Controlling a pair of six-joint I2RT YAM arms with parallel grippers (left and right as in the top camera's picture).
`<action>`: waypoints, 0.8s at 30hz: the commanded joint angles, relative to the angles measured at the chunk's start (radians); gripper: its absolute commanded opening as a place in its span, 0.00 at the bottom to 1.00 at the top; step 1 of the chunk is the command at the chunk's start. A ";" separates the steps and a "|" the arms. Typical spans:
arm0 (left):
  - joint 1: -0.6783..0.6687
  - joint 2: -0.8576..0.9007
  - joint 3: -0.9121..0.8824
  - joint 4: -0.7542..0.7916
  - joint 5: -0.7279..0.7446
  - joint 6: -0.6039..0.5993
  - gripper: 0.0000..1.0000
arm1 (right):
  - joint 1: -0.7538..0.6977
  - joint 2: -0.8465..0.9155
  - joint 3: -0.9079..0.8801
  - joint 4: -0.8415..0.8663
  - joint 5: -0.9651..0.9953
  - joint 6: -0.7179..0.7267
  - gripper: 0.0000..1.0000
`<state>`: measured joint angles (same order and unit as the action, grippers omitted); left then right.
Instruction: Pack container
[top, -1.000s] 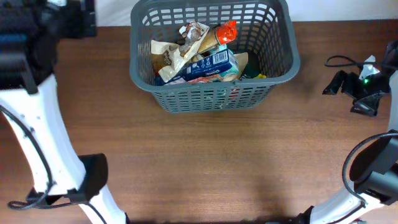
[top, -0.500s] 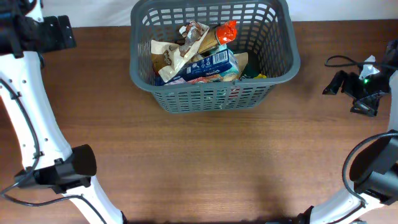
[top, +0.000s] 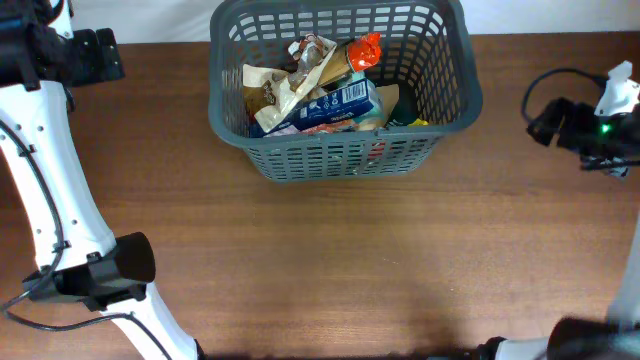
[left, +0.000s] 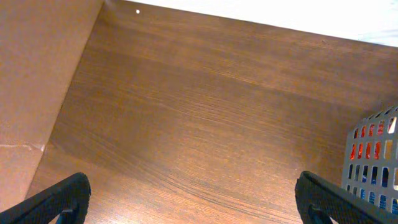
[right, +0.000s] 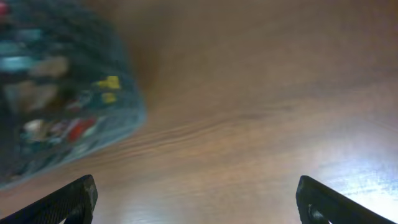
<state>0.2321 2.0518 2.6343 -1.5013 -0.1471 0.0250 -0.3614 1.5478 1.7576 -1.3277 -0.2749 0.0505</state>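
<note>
The dark grey lattice container stands at the back middle of the table, filled with several snack packets in blue, cream and orange. One of its corners shows in the left wrist view, and it appears blurred in the right wrist view. My left gripper is open and empty over bare wood, far left of the container; in the overhead view it sits at the back left. My right gripper is open and empty over bare wood, right of the container, and shows at the right edge overhead.
The brown wooden table spreads in front of the container. A white wall runs behind the table's back edge. White arm links and bases stand at the front left and front right.
The left arm came down at the back left corner a second ago, then held still. The right gripper has just lifted and shifted slightly back; its view is motion-blurred. The container has not moved.
</note>
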 joint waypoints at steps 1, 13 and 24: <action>0.002 0.004 -0.004 0.000 -0.004 -0.014 0.99 | 0.079 -0.086 0.000 0.000 -0.005 0.003 0.99; 0.002 0.004 -0.004 0.000 -0.004 -0.014 0.99 | 0.185 -0.671 -0.408 0.631 0.185 -0.054 0.99; 0.002 0.004 -0.004 0.000 -0.004 -0.014 0.99 | 0.294 -1.360 -1.289 1.073 0.209 -0.053 0.99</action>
<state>0.2325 2.0518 2.6335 -1.5009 -0.1471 0.0212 -0.1242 0.2962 0.6319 -0.2802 -0.0868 -0.0006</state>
